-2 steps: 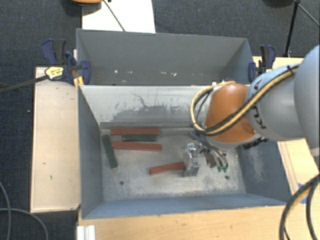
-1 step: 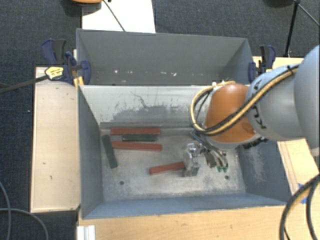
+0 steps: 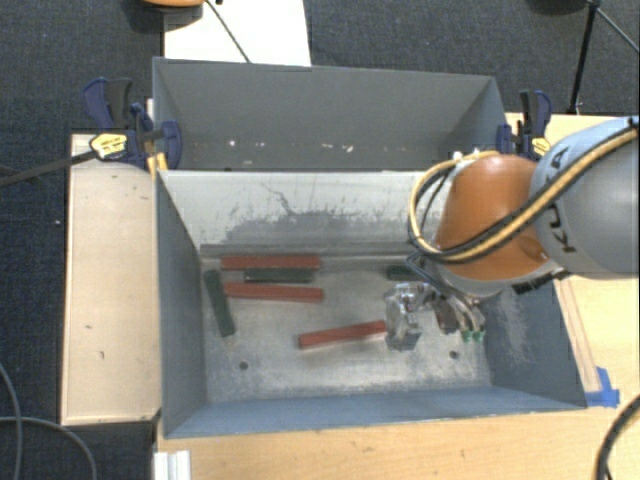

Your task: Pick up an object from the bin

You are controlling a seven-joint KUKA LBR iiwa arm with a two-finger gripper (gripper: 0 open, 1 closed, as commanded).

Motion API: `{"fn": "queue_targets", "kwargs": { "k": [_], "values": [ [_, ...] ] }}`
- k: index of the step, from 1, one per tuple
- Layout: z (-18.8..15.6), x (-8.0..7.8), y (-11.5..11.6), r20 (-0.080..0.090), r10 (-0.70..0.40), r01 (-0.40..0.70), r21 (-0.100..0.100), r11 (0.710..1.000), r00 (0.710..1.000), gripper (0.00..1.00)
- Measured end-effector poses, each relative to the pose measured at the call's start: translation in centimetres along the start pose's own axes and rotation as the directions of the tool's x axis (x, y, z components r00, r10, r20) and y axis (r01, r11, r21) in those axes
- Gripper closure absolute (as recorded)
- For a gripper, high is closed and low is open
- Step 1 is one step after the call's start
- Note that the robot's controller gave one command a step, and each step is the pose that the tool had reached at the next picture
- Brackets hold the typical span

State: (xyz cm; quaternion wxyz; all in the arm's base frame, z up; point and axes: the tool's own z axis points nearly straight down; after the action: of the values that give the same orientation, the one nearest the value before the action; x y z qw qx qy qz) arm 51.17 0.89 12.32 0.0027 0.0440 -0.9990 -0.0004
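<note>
About midway across the bin's (image 3: 300, 208) floor, nearer the front wall than the back, lies a red-brown bar (image 3: 342, 336). It is long and thin, flat on the grey metal and slanted a little, so that its right end points slightly toward the back wall. At that right end is the gripper (image 3: 404, 334), a silvery metal piece reaching down to the floor, touching or just beside the bar's tip. Whether it is open or closed, and whether the bar's end is caught in it, cannot be told from this angle. Above the gripper sits the arm's rounded orange cover (image 3: 488, 218), with yellow and black cables (image 3: 417, 211) looped round it, hanging over the bin's right side near the right wall. Well apart from the gripper, toward the back left of the floor, three more bars lie close together and roughly parallel to the back wall. An upper red-brown bar (image 3: 270, 262) is nearest that wall, a short dark green bar (image 3: 280, 277) is just in front of it, and a lower red-brown bar (image 3: 273, 293) is in front of that. Near the left wall a second dark green bar (image 3: 219, 304) lies lengthwise from back to front, tilted slightly, its far end close to the left ends of the three. Another dark green piece (image 3: 400, 271) shows partly under the orange cover, near the back wall.
</note>
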Motion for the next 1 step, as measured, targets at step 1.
{"fn": "queue_targets", "kwargs": {
  "k": [1],
  "values": [
    [-6.1,-0.24,2.77,0.007,0.143,-0.143,-0.001,0.99,0.99,0.0]
  ]
}}
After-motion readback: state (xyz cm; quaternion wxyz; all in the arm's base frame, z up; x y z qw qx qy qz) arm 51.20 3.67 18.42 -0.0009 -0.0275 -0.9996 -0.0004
